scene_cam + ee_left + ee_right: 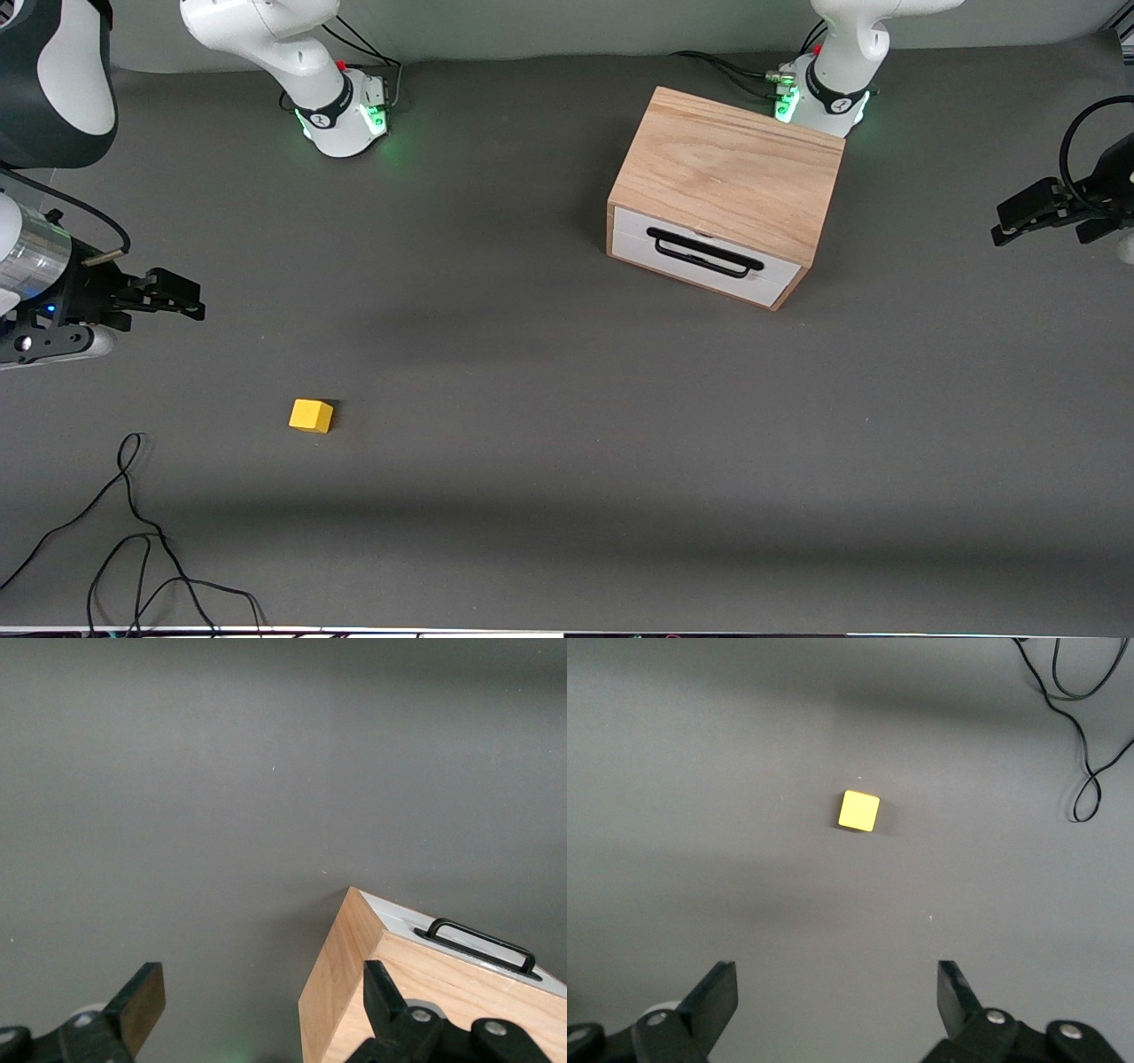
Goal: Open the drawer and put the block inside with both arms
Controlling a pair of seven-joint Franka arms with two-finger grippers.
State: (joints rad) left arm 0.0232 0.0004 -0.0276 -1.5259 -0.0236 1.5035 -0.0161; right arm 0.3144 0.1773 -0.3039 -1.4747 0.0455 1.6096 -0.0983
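Drawer (704,255) shut, both grippers up and spread wide.
Smooth white front with a thin black wire handle (704,252), flush in a grained oak box (731,173) near the left arm's base. Small matte yellow block (311,415) alone on grey felt-like table (567,425), toward the right arm's end, nearer the camera. Right gripper (837,1005) over the table beside the block, fingers apart; left gripper (261,1005) beside the box, fingers apart.

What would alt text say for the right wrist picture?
A small yellow block lies alone on a grey table, with the right hand above it, its two black fingers spread open. A loose black cable curls at one corner.
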